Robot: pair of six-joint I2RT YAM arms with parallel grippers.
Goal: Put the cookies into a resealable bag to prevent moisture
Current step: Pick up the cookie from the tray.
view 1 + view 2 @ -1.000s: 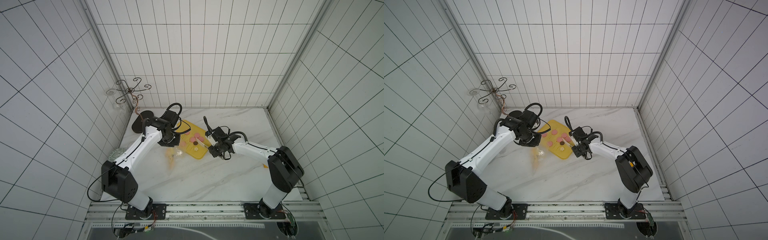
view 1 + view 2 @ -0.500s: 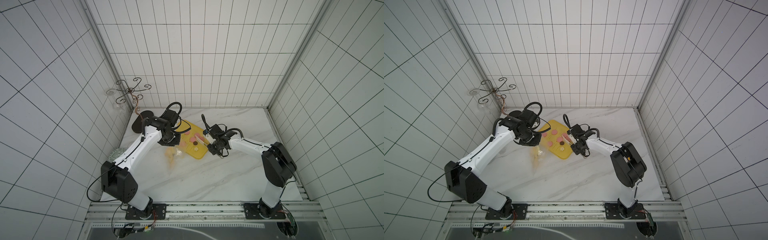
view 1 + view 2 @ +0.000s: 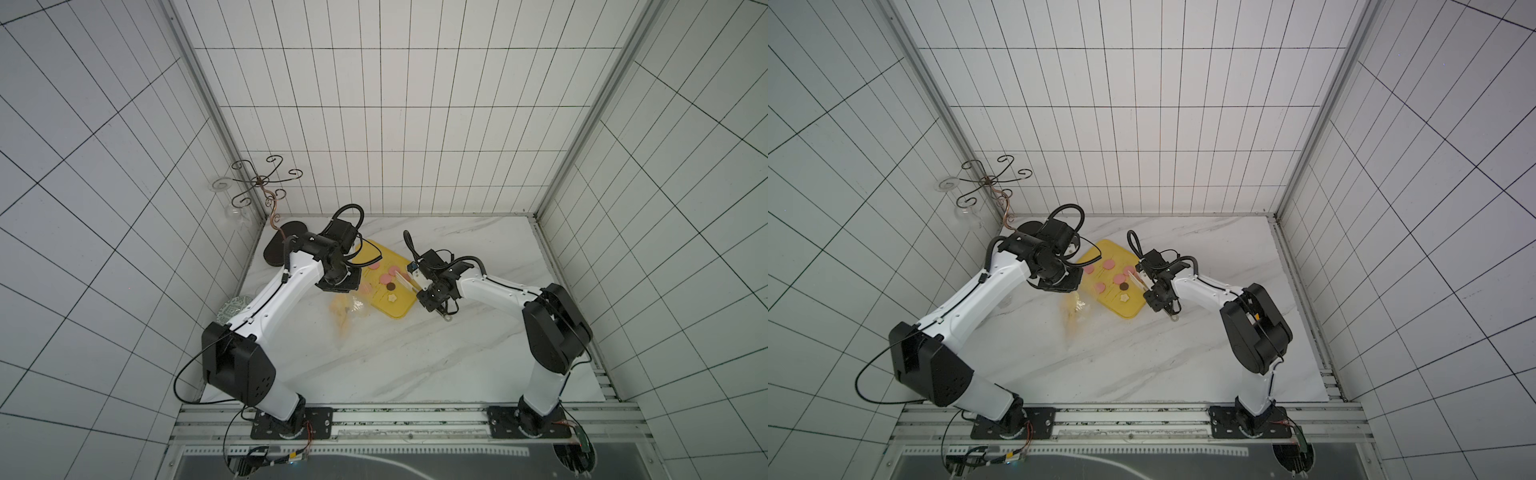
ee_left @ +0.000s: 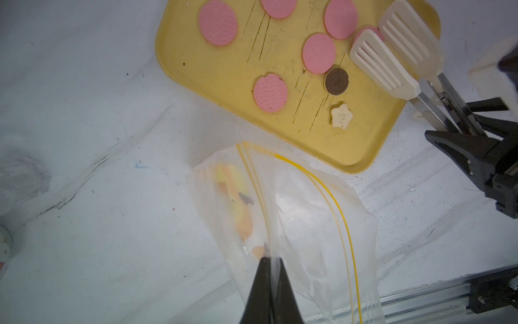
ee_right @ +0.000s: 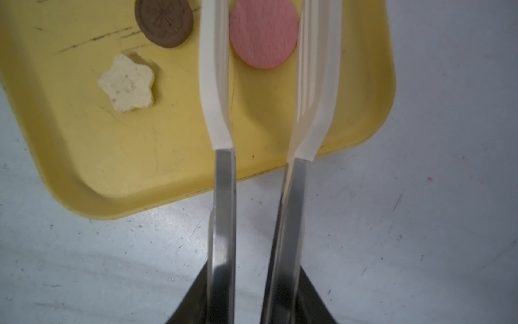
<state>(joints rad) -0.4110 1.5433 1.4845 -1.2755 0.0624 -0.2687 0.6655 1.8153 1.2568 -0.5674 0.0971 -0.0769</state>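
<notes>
Over the tray, my right fingers squeeze tongs astride a flat pink cookie that may skid free, while my left fingers pinch the rim of the floppy bag.

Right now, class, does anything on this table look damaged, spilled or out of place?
Yes. The yellow tray is scored with dark scratches across its floor. One pink cookie, lying apart from the others near the tray's edge, has a chipped-looking notch in its rim. Nothing looks spilled.
</notes>
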